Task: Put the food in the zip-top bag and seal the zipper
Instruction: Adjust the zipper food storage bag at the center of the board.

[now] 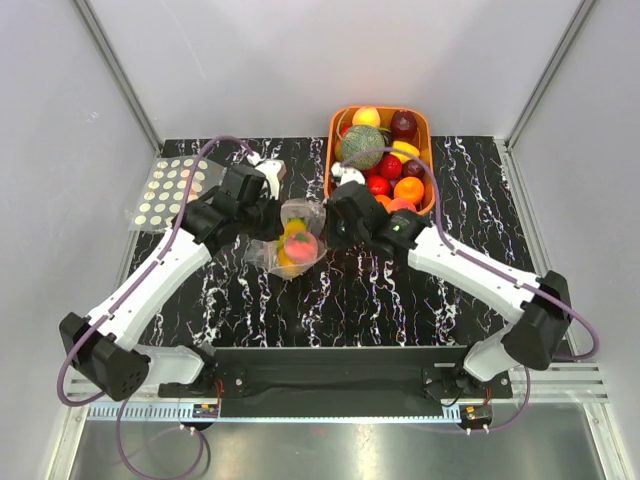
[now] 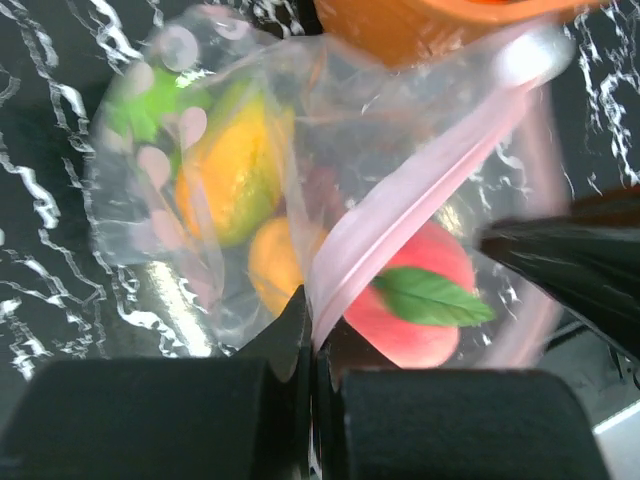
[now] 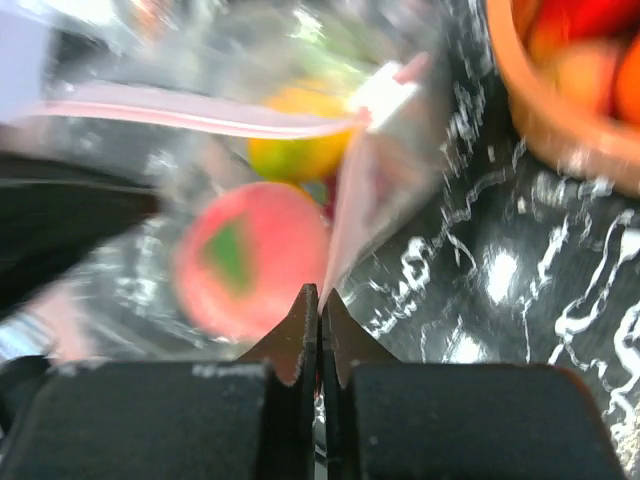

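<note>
Top external view: zip-top bag (image 1: 293, 240) sits btwn both arms, peach (image 2: 420, 300) inside, its zipper (image 2: 400, 215) running roughly L-R from one to the other. Left gripper (image 2: 312, 325) is closed tight on one side of the bag's open rim. Right gripper (image 3: 320, 315) pinches the bag's opposite edge, prob. the strip too, but it's blurred.

White arms (image 1: 160, 280), black joints (image 1: 110, 365), purple cables (image 1: 62, 380)

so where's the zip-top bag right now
Mid-table in the top view, the zip-top bag is held between the left gripper and right gripper, just left of the orange basket.
</note>
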Available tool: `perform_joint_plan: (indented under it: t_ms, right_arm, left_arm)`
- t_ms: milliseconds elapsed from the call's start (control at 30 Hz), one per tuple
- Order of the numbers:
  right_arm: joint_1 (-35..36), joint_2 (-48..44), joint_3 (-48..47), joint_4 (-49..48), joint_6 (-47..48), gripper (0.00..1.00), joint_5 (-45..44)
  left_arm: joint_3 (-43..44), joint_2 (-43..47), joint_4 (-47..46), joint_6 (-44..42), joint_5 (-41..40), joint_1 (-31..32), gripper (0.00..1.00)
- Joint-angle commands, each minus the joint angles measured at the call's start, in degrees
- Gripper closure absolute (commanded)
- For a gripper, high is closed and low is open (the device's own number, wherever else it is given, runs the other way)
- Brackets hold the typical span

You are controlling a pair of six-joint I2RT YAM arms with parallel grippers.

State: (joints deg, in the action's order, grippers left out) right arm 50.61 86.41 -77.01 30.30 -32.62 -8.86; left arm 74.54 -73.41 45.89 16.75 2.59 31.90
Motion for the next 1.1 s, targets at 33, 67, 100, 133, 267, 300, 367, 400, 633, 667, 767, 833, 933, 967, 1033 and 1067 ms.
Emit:
perform_joint_plan:
  t_ms: [33,67,100,133,267,300,367,400,633,667,767,833,933,967,1033,1067]
  right_arm:
    - [3.2,-3.0,-11.6,6.7,4.6,1.0,-7.0]
    - [4.2,-3.4,-12.5,6.9,4.8,1.0,-7.9]
    - [4.7,-3.6,-13.3,6.9,5.1,1.0,-8.4]
    - [4.9,-3.6,-13.3,6.6,5.4,1.0,-8.6]
    - [5.0,-2.4,-10.5,4.5,5.7,1.0,-8.5]
    - [5.0,-2.0,-9.7,4.0,5.5,1.0,-8.3]
    - [4.9,-1.2,-8.6,2.9,5.3,1.0,-7.1]
    - [4.9,-1.1,-7.3,1.7,5.1,1.0,-7.0]
    - [4.9,-3.6,-8.6,2.5,4.7,1.0,-6.2]
    - [4.9,-4.1,-9.2,2.6,4.8,1.0,-5.6]
    - [4.9,-3.8,-11.1,3.1,6.1,1.0,-4.8]
    - [4.9,-2.8,-10.9,2.3,6.4,1.0,-4.8]
    - [4.8,-0.5,-10.4,0.5,6.5,1.0,-3.6]
    - [4.8,0.2,-10.7,0.1,6.8,1.0,-3.0]
    - [4.8,1.7,-13.4,0.5,7.0,1.0,-1.7]
    - [4.8,2.9,-14.6,0.7,7.2,1.0,-1.3]
  left_arm:
    - [4.9,0.6,4.4,-0.6,-6.3,-0.3,1.0]
    - [5.1,0.5,6.0,-0.6,-7.0,-0.3,1.0]
    - [5.7,0.8,6.9,-0.5,-8.7,-0.3,1.0]
    - [6.2,1.0,7.7,-0.6,-9.4,-0.3,1.0]
    - [12.4,1.2,14.0,-0.8,-14.1,-0.3,1.0]
    - [13.9,0.9,15.2,-1.3,-13.5,-0.3,1.0]
    - [18.4,-0.2,17.8,-1.6,-11.1,-0.3,1.0]
    - [18.9,-0.3,18.0,-2.1,-7.6,-0.3,1.0]
    - [4.1,-0.6,10.3,-1.2,-0.2,-0.2,1.0]
    - [4.0,-0.7,9.8,-1.0,1.5,-0.3,1.0]
    - [8.6,1.0,10.4,-0.8,0.8,-0.2,1.0]
    - [14.6,2.0,11.9,-1.5,-2.3,-0.2,1.0]
    - [17.7,1.7,14.8,-2.4,-7.8,-0.3,1.0]
    - [17.1,1.7,14.9,-2.6,-7.8,-0.2,1.0]
    - [16.2,1.5,14.7,-2.7,-6.9,-0.2,1.0]
    - [16.6,1.5,14.7,-2.7,-6.9,-0.2,1.0]
